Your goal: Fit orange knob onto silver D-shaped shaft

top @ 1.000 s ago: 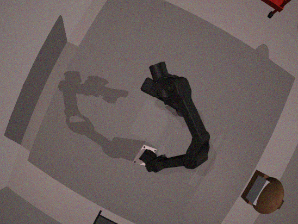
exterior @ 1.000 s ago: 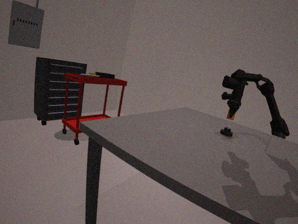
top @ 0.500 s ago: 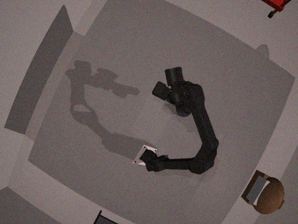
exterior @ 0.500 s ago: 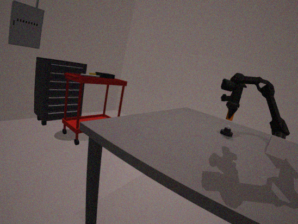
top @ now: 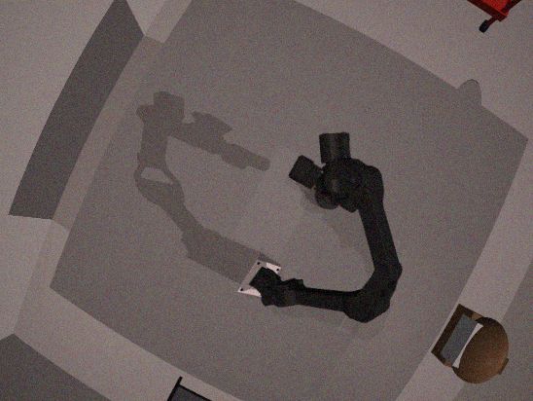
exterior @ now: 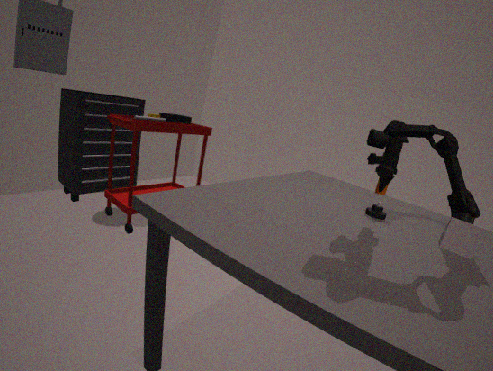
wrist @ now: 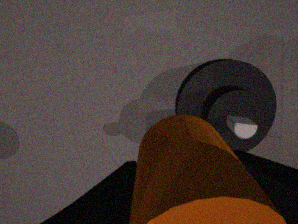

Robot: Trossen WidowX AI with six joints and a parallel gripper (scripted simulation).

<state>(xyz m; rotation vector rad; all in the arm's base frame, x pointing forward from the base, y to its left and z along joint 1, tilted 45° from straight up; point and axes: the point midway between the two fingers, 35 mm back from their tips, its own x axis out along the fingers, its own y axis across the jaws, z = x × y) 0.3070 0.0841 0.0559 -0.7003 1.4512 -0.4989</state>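
Note:
My gripper (exterior: 382, 183) (wrist: 183, 165) is shut on the orange knob (exterior: 380, 189) (wrist: 182, 142), with a dark finger on each side. The knob hangs above the round dark pedestal (top: 327, 203) (exterior: 375, 213) (wrist: 192, 95), with a visible gap in the exterior view. In the wrist view the knob covers the pedestal's lower left part. The silver shaft (wrist: 246, 131) shows just right of the knob's upper end, its flat side towards the top of the picture. The knob's underside and hole are hidden. In the top view the arm hides most of the knob and part of the pedestal.
The arm's base stands on a white plate (top: 250, 290) at the table. The arm bends round from there to the pedestal and casts shadows over the table top (top: 272, 88) (exterior: 270, 216). A red cart (exterior: 166, 126) and a dark drawer cabinet (exterior: 108, 144) stand beyond the table.

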